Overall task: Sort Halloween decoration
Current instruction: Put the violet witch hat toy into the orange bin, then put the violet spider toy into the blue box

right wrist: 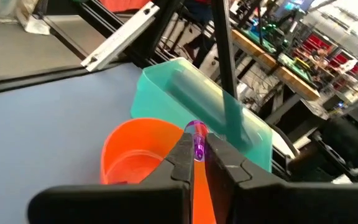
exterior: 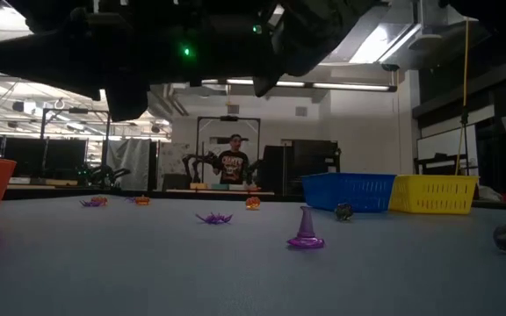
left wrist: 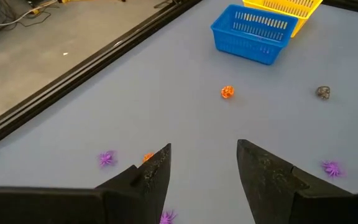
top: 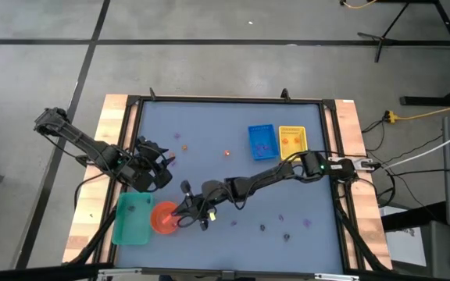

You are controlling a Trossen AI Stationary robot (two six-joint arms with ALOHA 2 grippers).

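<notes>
The Halloween decoration lies scattered as tiny pieces on the blue-grey table: orange ones (left wrist: 227, 92), a dark grey one (left wrist: 323, 93), purple spiders (left wrist: 107, 158) (exterior: 213, 218) and a purple hat (exterior: 306, 230) standing on its brim. My right gripper (right wrist: 197, 142) (top: 182, 216) hangs over the round orange bowl (right wrist: 138, 155), shut on a small purple piece (right wrist: 198, 148). Beyond the bowl stands the green tray (right wrist: 204, 106). My left gripper (left wrist: 204, 155) (top: 158, 168) waits open above the table's left part, with nothing between its fingers. My right gripper pinches the small purple piece (right wrist: 199, 132) between its two fingertips (right wrist: 182, 149), and the piece pokes out just past them. The fingers come nearly level from the table's right side, slanting slightly down. The piece is lifted clear, above the orange bowl.
A blue tray (top: 261, 141) and a yellow tray (top: 291, 140) stand side by side at the far right of the table. The green tray (top: 131, 218) sits near the front left, next to the bowl (top: 165, 217). A person (exterior: 233, 164) stands in the room beyond.
</notes>
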